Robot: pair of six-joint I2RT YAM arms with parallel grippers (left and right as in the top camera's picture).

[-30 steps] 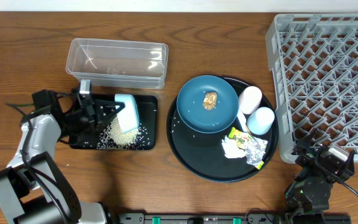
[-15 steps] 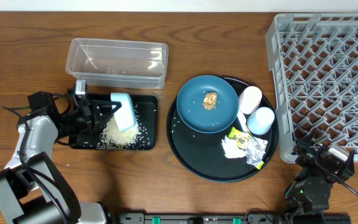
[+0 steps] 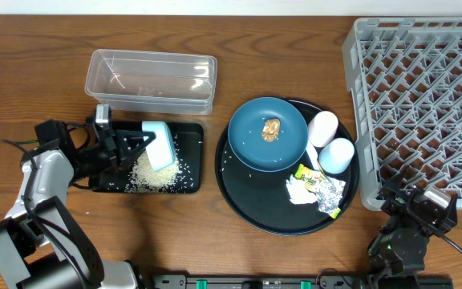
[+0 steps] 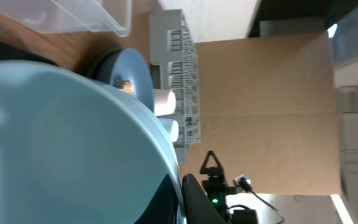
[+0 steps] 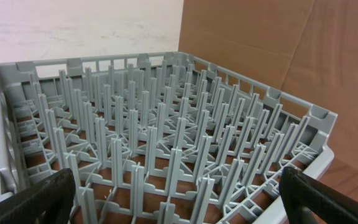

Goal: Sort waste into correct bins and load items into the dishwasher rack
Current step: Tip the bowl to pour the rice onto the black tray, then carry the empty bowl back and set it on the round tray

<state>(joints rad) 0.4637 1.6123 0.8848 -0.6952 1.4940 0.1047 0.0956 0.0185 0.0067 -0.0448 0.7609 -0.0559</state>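
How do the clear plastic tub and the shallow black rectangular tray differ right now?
The clear plastic rectangular tub is see-through with tall walls; the shallow black rectangular tray is opaque and low-rimmed. The tub looks empty; the tray holds loose white rice, with a pale-blue bowl tilted over it. Both are rectangular, similar in footprint, side by side on the wooden table.

tub (image 3: 151,80) just behind tray (image 3: 192,136), rack (image 3: 358,120) rightward
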